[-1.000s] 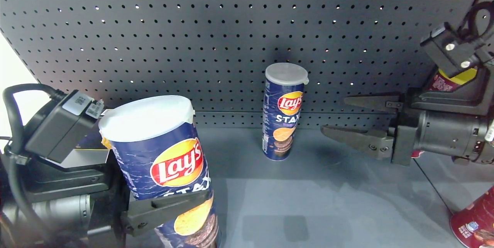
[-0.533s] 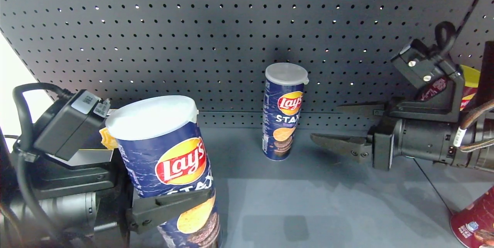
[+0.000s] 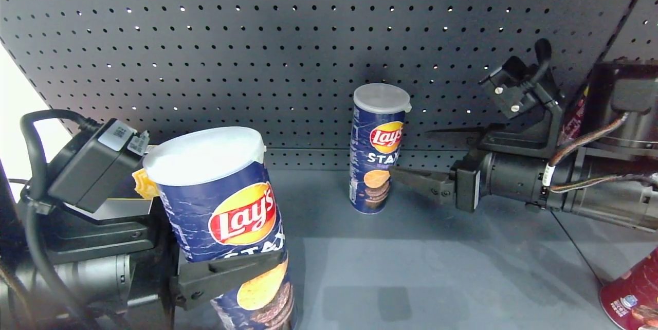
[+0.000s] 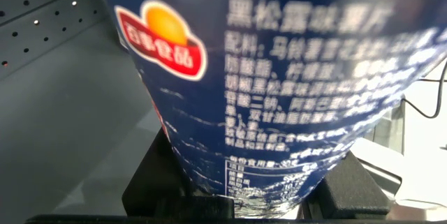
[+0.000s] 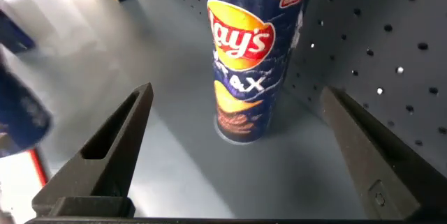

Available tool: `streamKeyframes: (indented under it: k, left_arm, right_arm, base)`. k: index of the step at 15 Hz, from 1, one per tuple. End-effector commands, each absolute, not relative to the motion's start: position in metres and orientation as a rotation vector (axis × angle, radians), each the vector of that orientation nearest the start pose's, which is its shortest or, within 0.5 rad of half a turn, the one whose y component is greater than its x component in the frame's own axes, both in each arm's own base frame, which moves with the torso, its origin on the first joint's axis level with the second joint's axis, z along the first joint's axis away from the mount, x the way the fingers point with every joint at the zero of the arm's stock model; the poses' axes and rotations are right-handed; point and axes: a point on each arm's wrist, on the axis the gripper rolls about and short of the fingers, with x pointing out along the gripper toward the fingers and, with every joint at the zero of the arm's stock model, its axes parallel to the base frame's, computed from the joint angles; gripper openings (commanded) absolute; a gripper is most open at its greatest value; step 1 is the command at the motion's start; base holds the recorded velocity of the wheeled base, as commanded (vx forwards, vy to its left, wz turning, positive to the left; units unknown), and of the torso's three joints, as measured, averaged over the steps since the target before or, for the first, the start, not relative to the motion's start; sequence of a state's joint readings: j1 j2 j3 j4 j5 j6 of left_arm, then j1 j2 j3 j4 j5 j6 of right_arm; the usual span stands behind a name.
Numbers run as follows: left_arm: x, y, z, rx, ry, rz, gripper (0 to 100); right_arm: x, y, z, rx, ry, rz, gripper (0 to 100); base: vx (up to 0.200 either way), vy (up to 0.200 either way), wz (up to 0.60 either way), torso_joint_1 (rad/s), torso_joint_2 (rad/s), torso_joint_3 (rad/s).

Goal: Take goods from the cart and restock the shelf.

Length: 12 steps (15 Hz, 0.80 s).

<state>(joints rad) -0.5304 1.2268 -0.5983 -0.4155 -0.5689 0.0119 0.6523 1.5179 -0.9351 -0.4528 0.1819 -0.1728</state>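
**Head view.** The left gripper is clamped on a navy blue cardboard chip tube with a translucent plastic lid. One finger crosses the lower half of the tube, which leans a little over the grey metal shelf floor. A second navy blue tube of the same kind stands upright at the back, against the dark perforated back panel. The right gripper has its fingers spread wide. The near fingertip looks level with this second tube's lower side, but whether they touch I cannot tell.

**Left wrist view.** The held tube sits squarely between the two pads, gripped low on its wall, a detail the head view half hides.

**Right wrist view.** The standing tube lies ahead of the open fingers, centred on the gap and apparently not yet between them. This settles what the head view leaves unclear.

Such a tube is probably light and stiff, with a glossy, slippery wall. It is tall enough to tip if nudged and would dent under a hard squeeze. The mid-body, below the lid, looks like the best place to hold it.
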Motion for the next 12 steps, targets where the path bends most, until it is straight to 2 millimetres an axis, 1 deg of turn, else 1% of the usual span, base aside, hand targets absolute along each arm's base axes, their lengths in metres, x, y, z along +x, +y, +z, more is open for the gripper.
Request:
streamKeyframes:
  k: [1,5,8,12]
  left_arm:
    - [0.151,-0.102,0.22,0.007,0.218,-1.095,0]
    - [0.151,-0.102,0.22,0.007,0.218,-1.097,0]
    - [0.15,-0.102,0.22,0.007,0.218,-1.098,0]
    - [0.15,-0.102,0.22,0.007,0.218,-1.098,0]
  right_arm:
    - [0.222,0.174,0.245,-0.209,0.07,0.843,100]
    - [0.225,0.177,0.242,-0.211,0.069,0.848,100]
    - [0.235,0.184,0.237,-0.203,0.013,0.842,100]
    - [0.234,0.184,0.227,-0.209,0.035,0.847,100]
  base:
    - [0.0,0.0,0.0,0.0,0.0,0.0]
    - [0.0,0.0,0.0,0.0,0.0,0.0]
    - [0.0,0.0,0.0,0.0,0.0,0.0]
    - [0.0,0.0,0.0,0.0,0.0,0.0]
